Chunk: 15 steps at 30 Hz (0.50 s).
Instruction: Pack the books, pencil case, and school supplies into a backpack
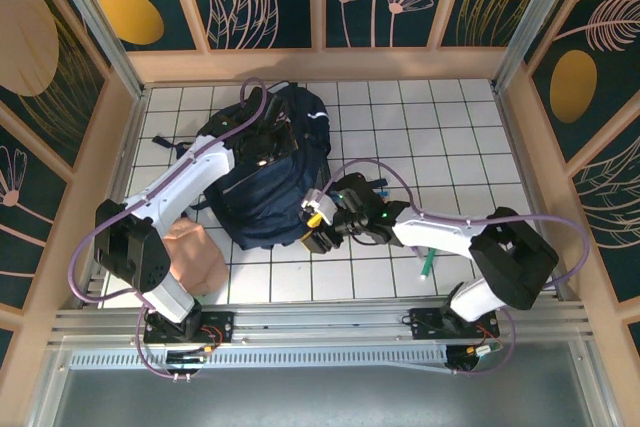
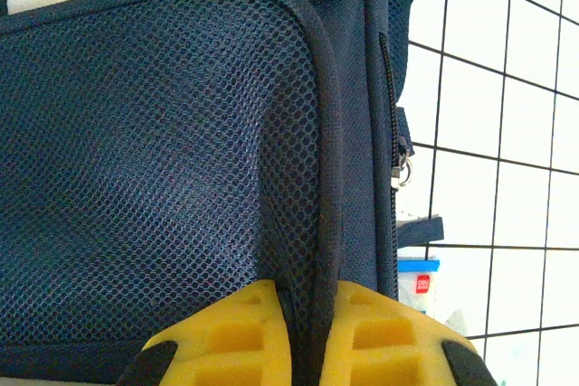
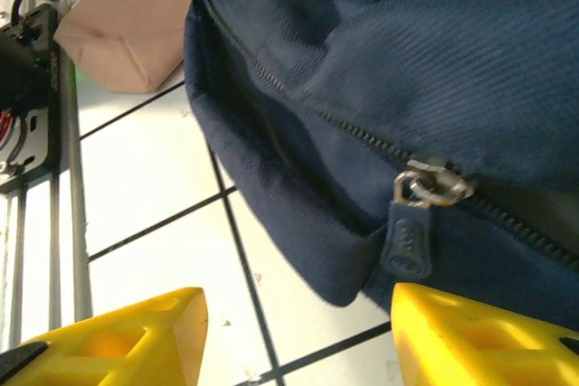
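The zip pull (image 3: 412, 240) is found at lower right, just above one finger of the half-open, empty right gripper (image 3: 298, 341). The backpack (image 2: 136, 133) seam is pinched by the left gripper (image 2: 308, 318).

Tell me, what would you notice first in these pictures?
The big dark blue backpack on the left half of the tiled table grabs your eye first. The left gripper pinches its mesh pocket edge between yellow fingers, and the right gripper hangs open by a zipper pull.

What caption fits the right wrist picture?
Open right gripper hovers beside the dangling navy zipper pull of the large dark navy fabric backpack.
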{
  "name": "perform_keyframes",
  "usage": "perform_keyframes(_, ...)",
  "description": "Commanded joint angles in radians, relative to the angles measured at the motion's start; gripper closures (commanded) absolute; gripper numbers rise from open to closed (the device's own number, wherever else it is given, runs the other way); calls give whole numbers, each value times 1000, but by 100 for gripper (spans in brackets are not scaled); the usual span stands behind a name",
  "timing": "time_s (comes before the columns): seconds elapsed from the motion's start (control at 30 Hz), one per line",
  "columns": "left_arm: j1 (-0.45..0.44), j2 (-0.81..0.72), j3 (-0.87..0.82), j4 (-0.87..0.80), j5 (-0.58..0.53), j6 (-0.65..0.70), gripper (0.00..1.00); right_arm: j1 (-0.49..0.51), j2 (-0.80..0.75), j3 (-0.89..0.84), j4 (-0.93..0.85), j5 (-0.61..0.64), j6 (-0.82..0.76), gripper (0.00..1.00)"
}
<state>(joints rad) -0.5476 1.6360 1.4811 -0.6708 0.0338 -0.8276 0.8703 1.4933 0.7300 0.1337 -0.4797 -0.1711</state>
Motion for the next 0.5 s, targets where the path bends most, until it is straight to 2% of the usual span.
perform_keyframes(0.0, 9, -72, -3, 148, 27, 1, 100, -6, 16, -20, 129, 81, -19, 47)
perform_keyframes(0.27, 8, -89, -41, 168, 41, -13, 100, -15, 47, -54, 245, 111, 23, 68)
perform_keyframes(0.33, 8, -93, -45, 170, 33, -17, 100, -13, 56, -55, 266, 168, 47, 66)
perform_keyframes(0.37, 9, -94, -47, 169, 31, -20, 100, -7, 59, -54, 275, 216, 63, 59)
perform_keyframes(0.4, 8, -93, -52, 171, 31, -24, 100, 2, 58, -56, 290, 272, 82, 57)
perform_keyframes(0.47, 9, -95, -62, 174, 22, -39, 100, 30, 50, -68, 317, 372, 85, 57)
